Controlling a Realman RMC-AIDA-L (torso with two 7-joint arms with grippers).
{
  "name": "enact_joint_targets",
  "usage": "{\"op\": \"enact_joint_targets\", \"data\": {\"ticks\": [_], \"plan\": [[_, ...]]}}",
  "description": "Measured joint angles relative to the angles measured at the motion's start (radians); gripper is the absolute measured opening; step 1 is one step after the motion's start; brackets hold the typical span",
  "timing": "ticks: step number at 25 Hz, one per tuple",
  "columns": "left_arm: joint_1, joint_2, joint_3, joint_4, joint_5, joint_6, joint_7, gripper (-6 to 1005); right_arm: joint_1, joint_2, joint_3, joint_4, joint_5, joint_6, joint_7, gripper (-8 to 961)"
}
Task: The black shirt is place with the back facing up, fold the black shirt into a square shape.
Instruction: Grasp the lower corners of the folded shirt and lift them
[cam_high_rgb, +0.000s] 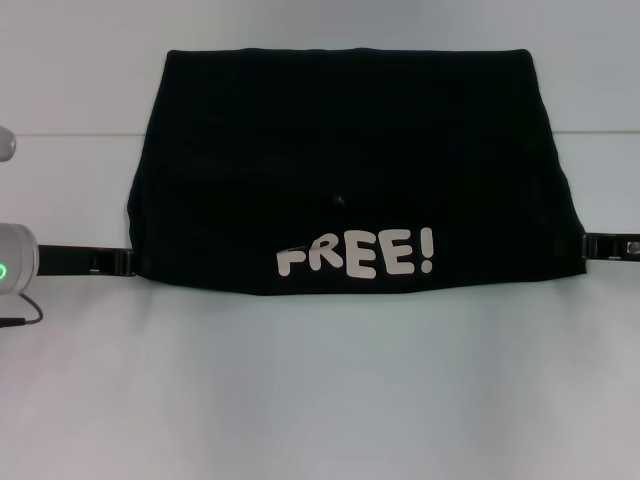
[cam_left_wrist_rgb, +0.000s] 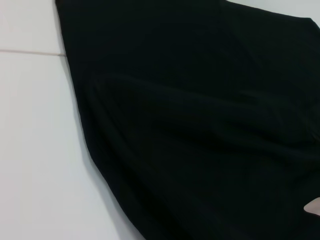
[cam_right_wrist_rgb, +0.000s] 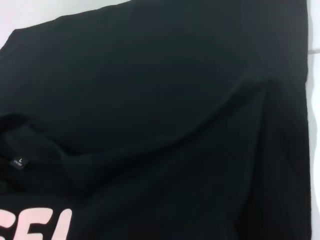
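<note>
While the black shirt (cam_high_rgb: 350, 170) lies folded across the middle of the white table (cam_high_rgb: 320, 390), its "FREE!" lettering (cam_high_rgb: 355, 255) faces up near the six o'clock edge. At nine o'clock the left gripper (cam_high_rgb: 128, 262) touches the shirt's corner; at three o'clock the right gripper (cam_high_rgb: 590, 246) meets the opposite corner. Whether either set of jaws pinches cloth, I cannot tell.

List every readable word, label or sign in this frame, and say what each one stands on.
"FREE!" in pale lettering on the near part of the black shirt.
"L" on the small size tag at the shirt's collar, seen in the right wrist view; any finer print under it is too small to read.
No other text is visible.
</note>
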Motion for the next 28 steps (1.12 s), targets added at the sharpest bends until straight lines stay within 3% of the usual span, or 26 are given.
{"op": "enact_joint_targets", "data": {"ticks": [5,28], "plan": [[-0.003,0.001,0.002,0.000,0.001,0.000,0.000,1,0.004,0.003,-0.004,0.000,-0.003,0.007,-0.001,78],[-0.011,0.003,0.001,0.000,0.001,-0.001,0.002,2,-0.019,0.017,-0.008,-0.045,0.009,-0.005,-0.027,37]]}}
